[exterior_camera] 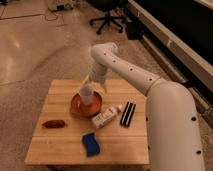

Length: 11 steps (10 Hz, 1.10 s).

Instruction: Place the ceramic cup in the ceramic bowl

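The ceramic cup [85,93] is a small white cup sitting inside the ceramic bowl [79,107], an orange-brown dish on the wooden table [55,145]. My gripper [93,83] hangs just above and behind the cup, at the end of the white arm [130,72] that reaches in from the right. Its fingers stand apart on either side above the cup and hold nothing.
A white rectangular bottle-like box [105,119] lies right of the bowl, with a black striped object [128,113] beside it. A blue sponge [90,144] lies near the front edge and a reddish-brown item [53,123] at the left. An office chair [107,20] stands beyond.
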Each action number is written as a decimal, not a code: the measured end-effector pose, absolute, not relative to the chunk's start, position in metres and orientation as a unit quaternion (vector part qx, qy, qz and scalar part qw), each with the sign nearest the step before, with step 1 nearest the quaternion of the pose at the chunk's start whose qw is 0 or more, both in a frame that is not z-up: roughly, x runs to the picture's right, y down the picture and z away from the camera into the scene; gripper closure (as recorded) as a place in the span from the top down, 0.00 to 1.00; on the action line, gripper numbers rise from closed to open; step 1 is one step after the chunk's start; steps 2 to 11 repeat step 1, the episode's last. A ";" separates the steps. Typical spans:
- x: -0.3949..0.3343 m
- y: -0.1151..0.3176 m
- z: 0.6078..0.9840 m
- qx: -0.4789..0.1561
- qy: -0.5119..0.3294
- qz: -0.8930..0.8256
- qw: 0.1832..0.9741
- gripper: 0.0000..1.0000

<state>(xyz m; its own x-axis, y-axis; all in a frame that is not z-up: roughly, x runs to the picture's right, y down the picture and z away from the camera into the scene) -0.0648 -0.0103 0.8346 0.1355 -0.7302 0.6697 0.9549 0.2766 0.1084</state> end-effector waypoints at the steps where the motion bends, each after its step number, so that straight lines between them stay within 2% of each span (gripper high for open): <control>1: -0.065 -0.010 0.835 -0.176 -0.319 -0.575 0.732 0.80; 11: -0.065 -0.010 0.835 -0.176 -0.319 -0.575 0.732 0.80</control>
